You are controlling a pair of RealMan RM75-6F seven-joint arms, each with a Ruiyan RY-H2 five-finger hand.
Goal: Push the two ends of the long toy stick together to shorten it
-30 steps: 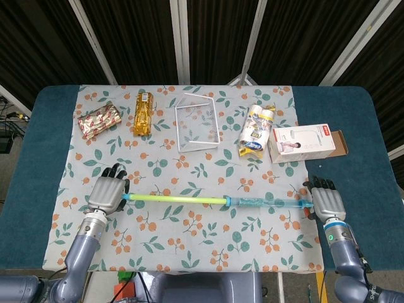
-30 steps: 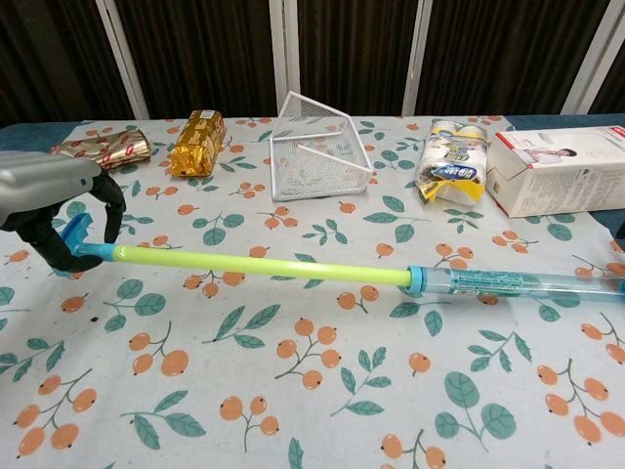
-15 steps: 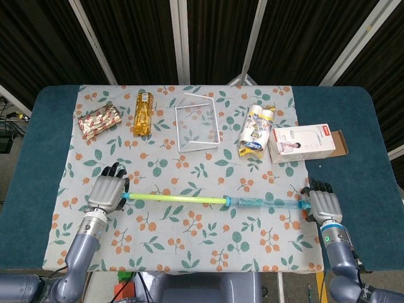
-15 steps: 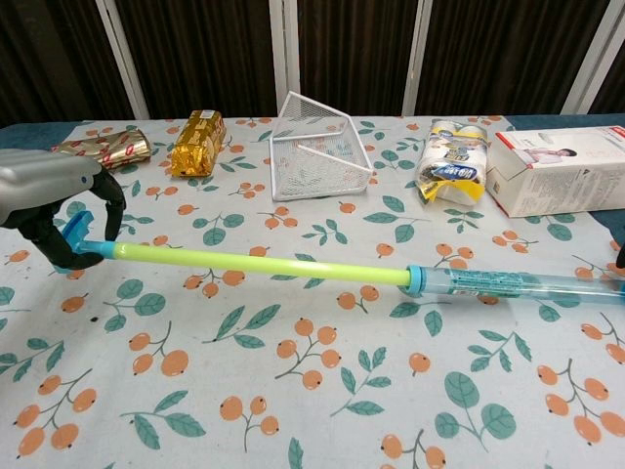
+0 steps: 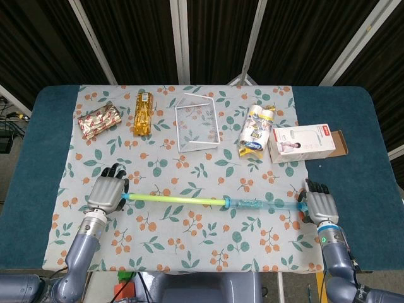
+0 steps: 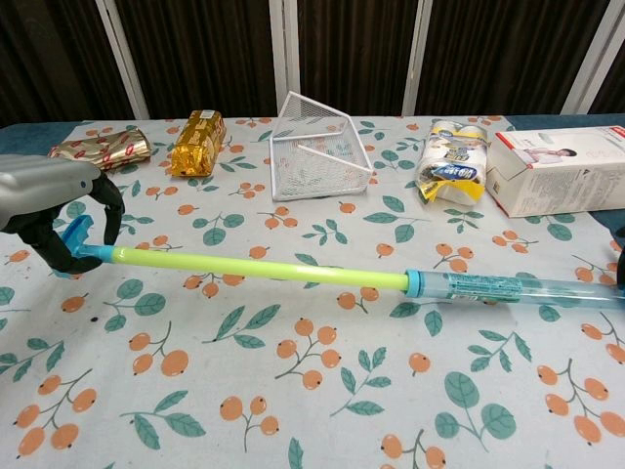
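The long toy stick was held across the desk, near its front edge. The left hand had its fingers curled around the stick's yellow end. The right hand touched the clear blue end, but I could not tell its grip.
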